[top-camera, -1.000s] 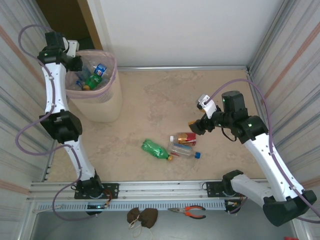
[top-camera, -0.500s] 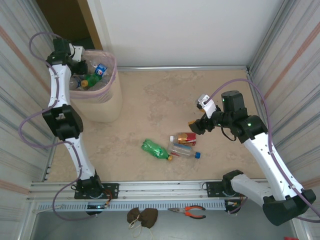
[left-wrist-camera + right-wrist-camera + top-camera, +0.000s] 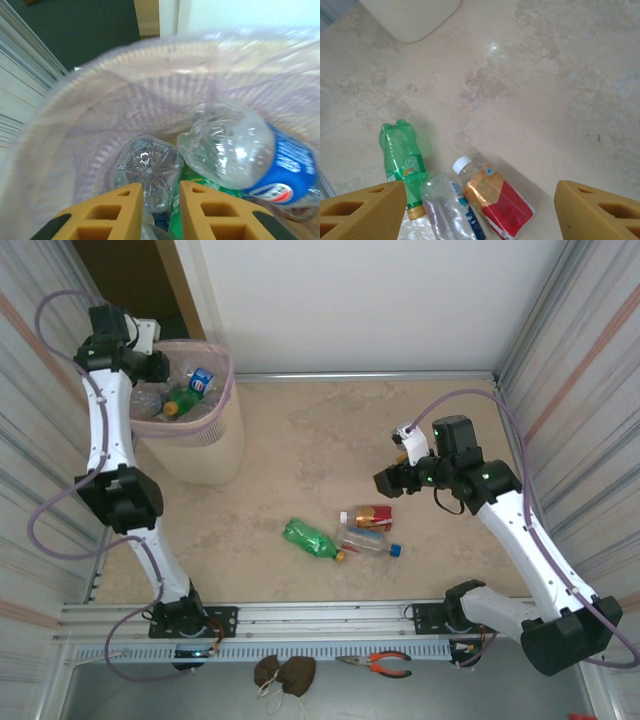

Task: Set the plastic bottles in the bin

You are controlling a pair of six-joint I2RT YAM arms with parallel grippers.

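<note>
Top: left gripper [image 3: 150, 365] over the bin [image 3: 215, 455] in the table's [image 3: 300, 430] far-left corner; right gripper [image 3: 385, 483] hovers above three bottles [image 3: 365, 542] bunched by the near edge. Left wrist: jaws nearly clamped, empty, clear bottle [image 3: 147, 165] below in the bin; liner [image 3: 100, 85] could snag them. Right wrist: jaws spread, empty; a grab could send a neighbour rolling on the smooth marbled top. Ribbed walls [image 3: 590, 330] either side.
</note>
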